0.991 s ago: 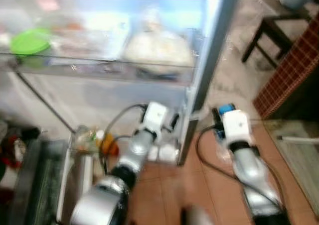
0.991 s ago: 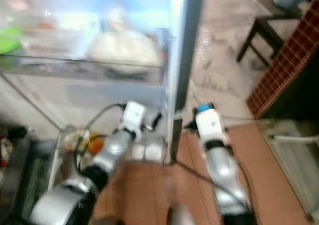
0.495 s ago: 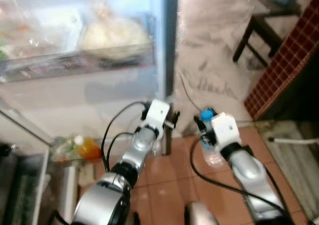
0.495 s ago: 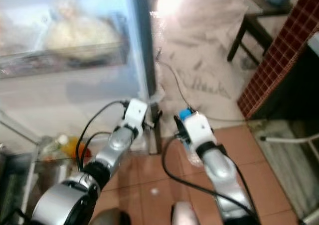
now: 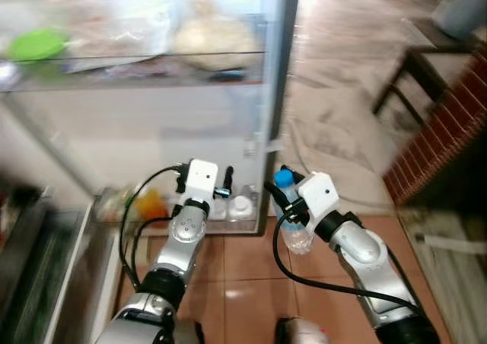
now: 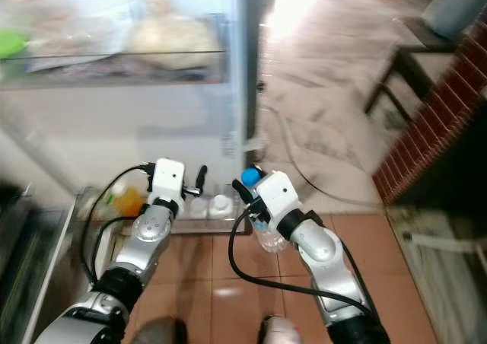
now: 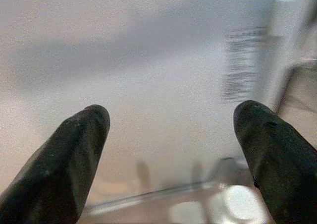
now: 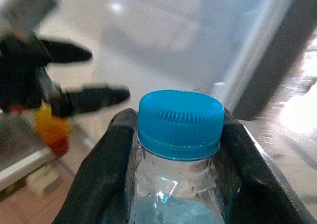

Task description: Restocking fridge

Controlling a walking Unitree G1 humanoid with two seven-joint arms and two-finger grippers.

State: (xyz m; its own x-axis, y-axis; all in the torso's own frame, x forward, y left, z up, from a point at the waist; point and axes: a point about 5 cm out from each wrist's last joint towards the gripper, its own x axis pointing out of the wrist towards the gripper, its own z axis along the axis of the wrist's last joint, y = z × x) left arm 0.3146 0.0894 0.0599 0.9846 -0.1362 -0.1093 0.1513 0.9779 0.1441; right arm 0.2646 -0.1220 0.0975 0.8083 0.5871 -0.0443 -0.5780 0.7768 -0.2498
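Gripping the water bottle (image 8: 179, 149) just under its blue cap, the right gripper (image 5: 293, 199) jaws pinch its neck (slick, probably heavy); left gripper (image 7: 168, 149) gapes empty beside it.

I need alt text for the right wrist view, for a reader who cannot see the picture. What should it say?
The right gripper holds a clear water bottle by the neck, one black finger on each side just below its blue cap. Behind it, blurred, are the open black fingers of the left gripper, something orange low down, and the pale fridge interior.
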